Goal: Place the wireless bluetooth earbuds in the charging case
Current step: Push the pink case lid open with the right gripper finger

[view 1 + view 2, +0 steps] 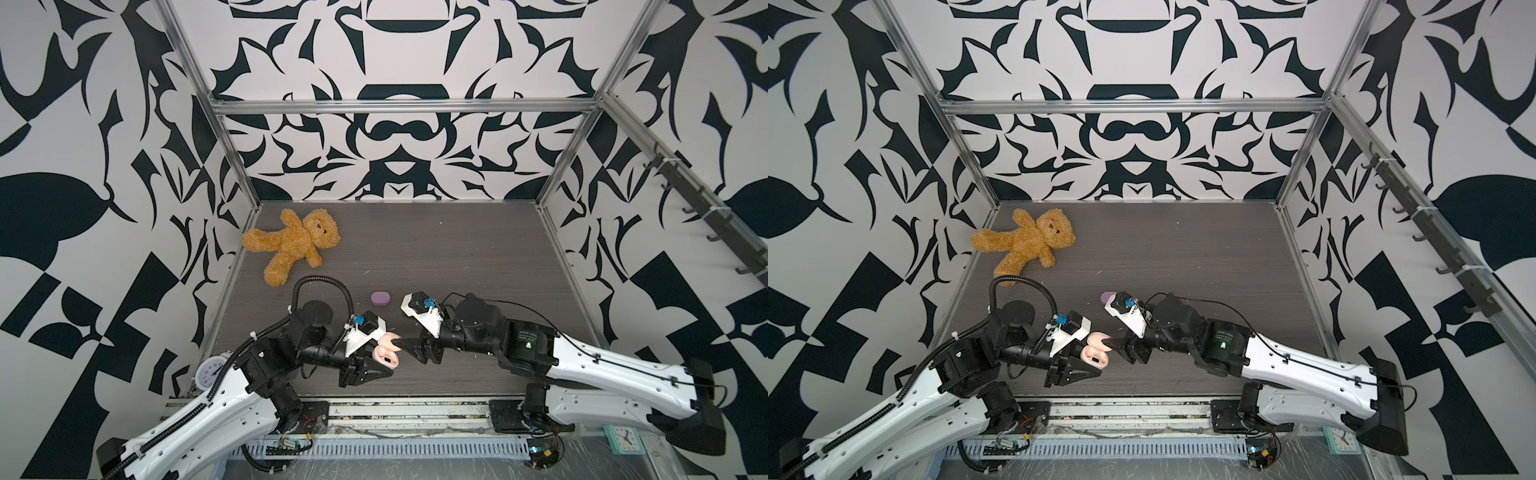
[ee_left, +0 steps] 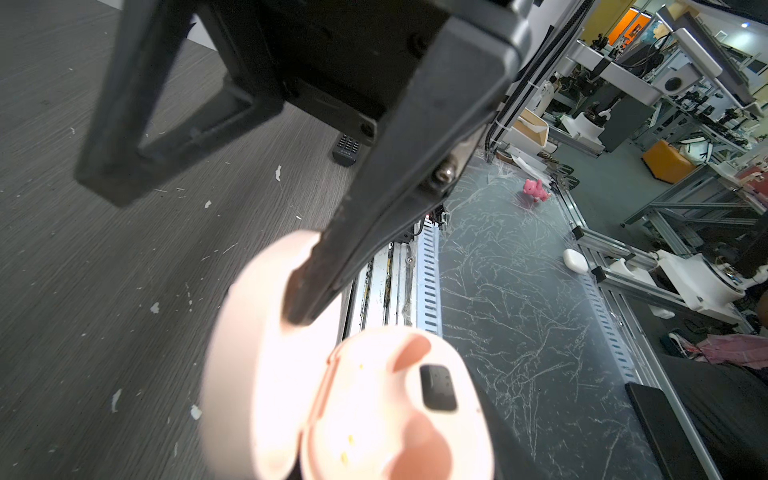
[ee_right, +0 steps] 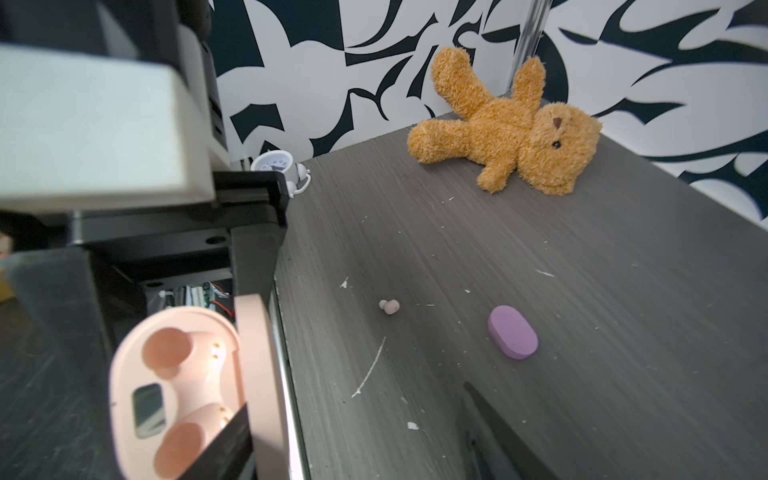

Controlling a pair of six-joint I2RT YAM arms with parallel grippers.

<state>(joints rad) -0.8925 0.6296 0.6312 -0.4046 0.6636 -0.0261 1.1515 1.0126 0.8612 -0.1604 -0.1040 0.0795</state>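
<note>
Open peach charging case (image 2: 374, 407) (image 3: 183, 382) closest to both wrist lenses, held off the bench (image 1: 457, 257) by the left jaws, which are clenched on its base. Lid (image 2: 257, 332) swung wide; both wells in the base bare, gold contacts showing, dark panel between the wells. Right jaws released and spread: one finger (image 2: 332, 257) has its tip resting against the inner face of the case lid, the other finger (image 3: 494, 436) stands well clear of the case on the far side of the lid, nothing gripped between them. One pale peach earbud (image 3: 390, 306) lies loose on the bench, apart from the case, on its lid side. Past the earbud, farther from the case, a shut lilac case (image 3: 512, 332) (image 1: 381, 299) lies flat. Teddy bear (image 1: 293, 245) sprawled well beyond the case, toward the back left corner. White alarm clock (image 1: 210, 371) stands left of the case, at the bench edge. White scraps are scattered over the bench around the case.
</note>
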